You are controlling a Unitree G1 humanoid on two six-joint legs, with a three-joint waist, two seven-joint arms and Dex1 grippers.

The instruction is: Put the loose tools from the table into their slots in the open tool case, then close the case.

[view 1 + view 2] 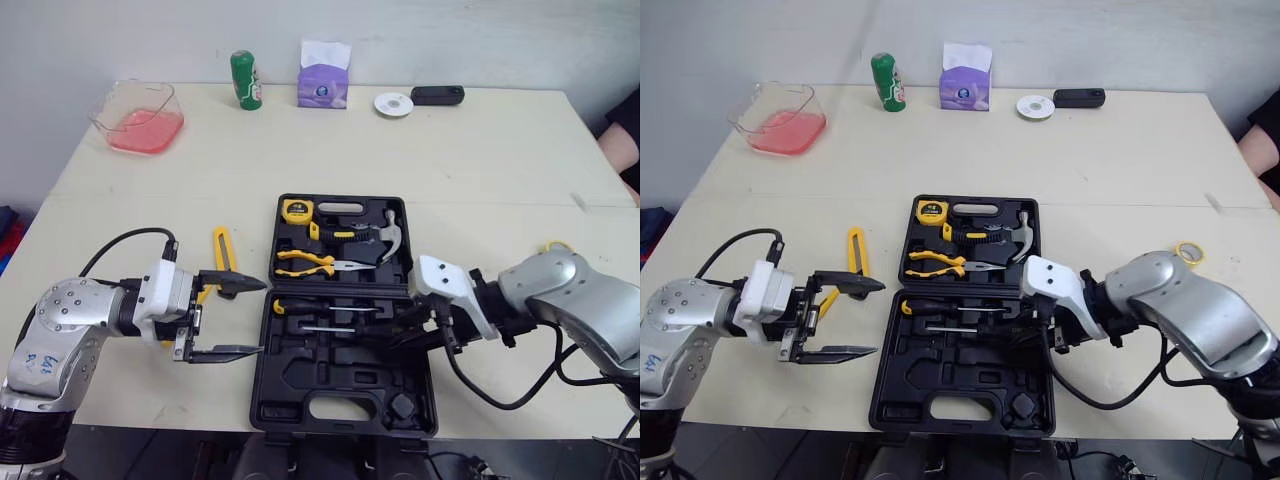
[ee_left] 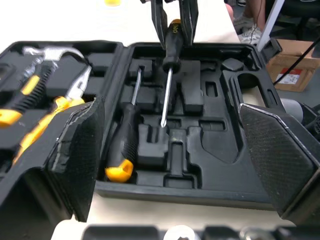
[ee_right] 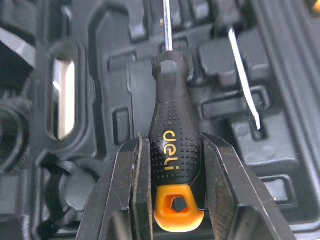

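Tabletop (image 1: 480, 160) carries open tool case (image 1: 340, 400), 2 halves lying flat. Left end effector (image 1: 255, 317) spread wide, holding nothing, just beside case's left edge. Right end effector (image 3: 172, 150) pinching black screwdriver (image 3: 170, 115) by its orange-capped handle, low over the near half, shaft pointing to the robot's left; cannot tell if it is seated. Far half holds hammer (image 1: 385, 235), pliers (image 1: 310, 263), tape measure (image 1: 296, 210). 2nd screwdriver (image 1: 310, 306) sits in near-half slot. Yellow utility knife (image 1: 222, 250) loose on tabletop, left of case.
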